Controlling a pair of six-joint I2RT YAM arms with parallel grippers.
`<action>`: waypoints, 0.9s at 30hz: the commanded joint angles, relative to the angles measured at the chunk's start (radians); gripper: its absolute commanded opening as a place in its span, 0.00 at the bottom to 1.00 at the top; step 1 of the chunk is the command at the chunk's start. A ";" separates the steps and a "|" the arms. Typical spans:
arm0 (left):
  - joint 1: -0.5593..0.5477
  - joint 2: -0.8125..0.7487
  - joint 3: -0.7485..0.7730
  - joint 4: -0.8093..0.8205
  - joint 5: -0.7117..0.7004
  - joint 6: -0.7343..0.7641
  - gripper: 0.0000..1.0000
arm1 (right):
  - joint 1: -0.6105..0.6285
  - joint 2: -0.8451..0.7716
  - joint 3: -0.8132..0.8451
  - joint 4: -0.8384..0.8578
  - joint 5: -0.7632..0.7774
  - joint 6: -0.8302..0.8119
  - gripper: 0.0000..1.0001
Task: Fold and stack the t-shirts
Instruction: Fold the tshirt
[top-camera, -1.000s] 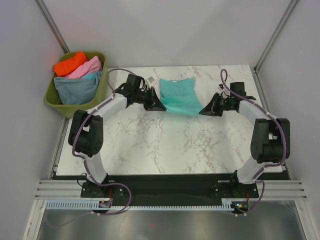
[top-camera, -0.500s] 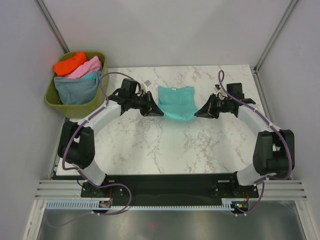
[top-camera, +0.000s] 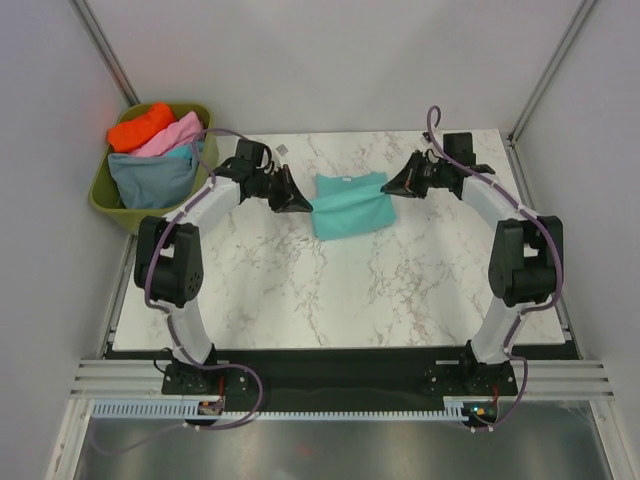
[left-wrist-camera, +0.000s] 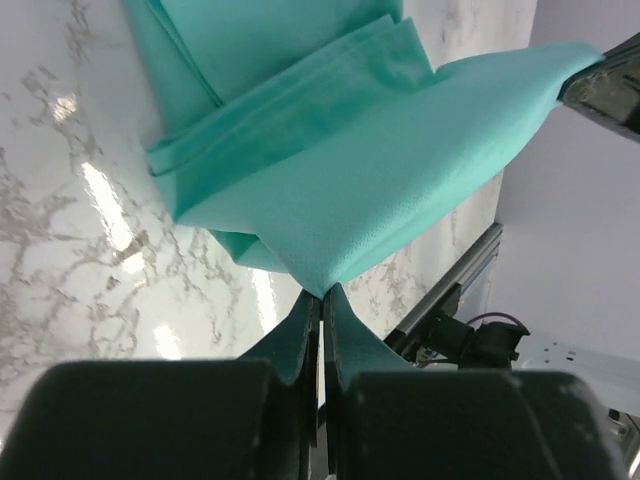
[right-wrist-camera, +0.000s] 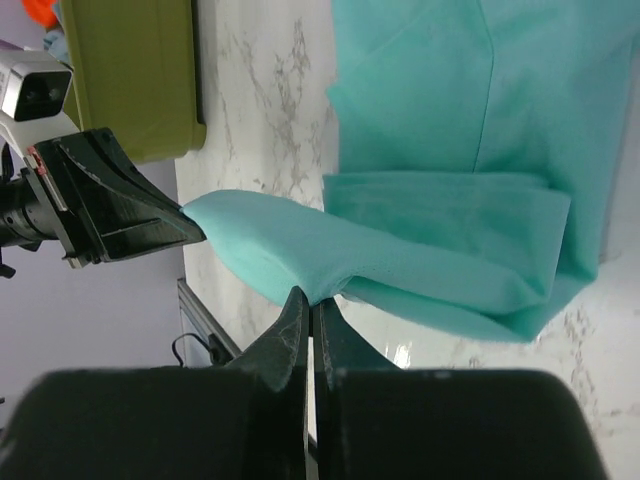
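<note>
The teal-green t-shirt (top-camera: 348, 203) lies folded on the marble table (top-camera: 300, 290) near the far middle. My left gripper (top-camera: 303, 204) is shut on its left hem corner, and my right gripper (top-camera: 389, 187) is shut on its right hem corner. Both hold the doubled-over edge taut above the lower layers. The left wrist view shows the cloth (left-wrist-camera: 400, 170) pinched at my fingertips (left-wrist-camera: 321, 292). The right wrist view shows the cloth (right-wrist-camera: 440, 260) pinched the same way (right-wrist-camera: 309, 296). Orange (top-camera: 140, 126), pink (top-camera: 172, 135) and slate blue-grey (top-camera: 152, 178) t-shirts sit in the tub.
An olive-green plastic tub (top-camera: 200, 188) stands off the table's far left corner. Grey walls and metal posts close in the back and sides. A small white part of the arm's wrist sits behind the left gripper.
Both grippers have carried the shirt's near edge toward the far side, folding it over itself. The shirt now looks shorter and doubled.
</note>
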 joint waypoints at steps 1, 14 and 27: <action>0.016 0.085 0.092 -0.051 -0.048 0.090 0.02 | -0.004 0.108 0.115 0.093 0.021 0.015 0.00; 0.016 0.409 0.516 0.004 -0.109 0.179 0.02 | 0.003 0.319 0.310 0.141 0.050 0.009 0.00; 0.003 0.527 0.660 0.043 -0.143 0.233 0.02 | -0.001 0.361 0.332 0.143 0.090 -0.036 0.00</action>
